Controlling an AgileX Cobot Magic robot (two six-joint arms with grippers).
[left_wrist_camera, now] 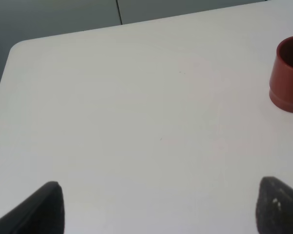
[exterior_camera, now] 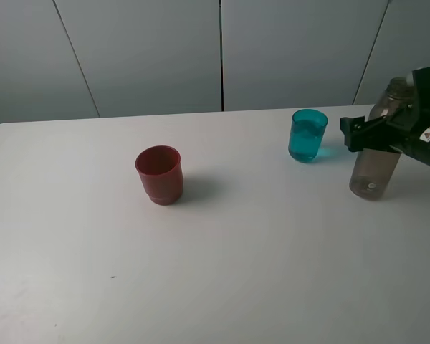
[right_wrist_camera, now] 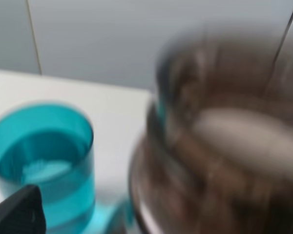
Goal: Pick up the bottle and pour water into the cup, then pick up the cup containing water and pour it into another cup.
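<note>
Bottle (exterior_camera: 376, 168) upright near worktop (exterior_camera: 272, 272) right edge, right fingers (exterior_camera: 355, 134) apart around it, not clamped. Teal cup (exterior_camera: 307, 135) just beside, holding water. Red cup (exterior_camera: 159, 174) well apart, leftward. Left fingers (left_wrist_camera: 44, 209) apart, empty.

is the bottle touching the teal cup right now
Apart. The exterior high view shows a strip of table between the bottle and the teal cup, and both are standing upright.

Bottle (exterior_camera: 376, 168), smoky grey-brown, translucent, stands upright at the right of my bench (exterior_camera: 272, 272); teal cup (exterior_camera: 307, 135), part-filled with water, stands near its left; red cup (exterior_camera: 159, 174), upright, well apart, left of centre.
</note>
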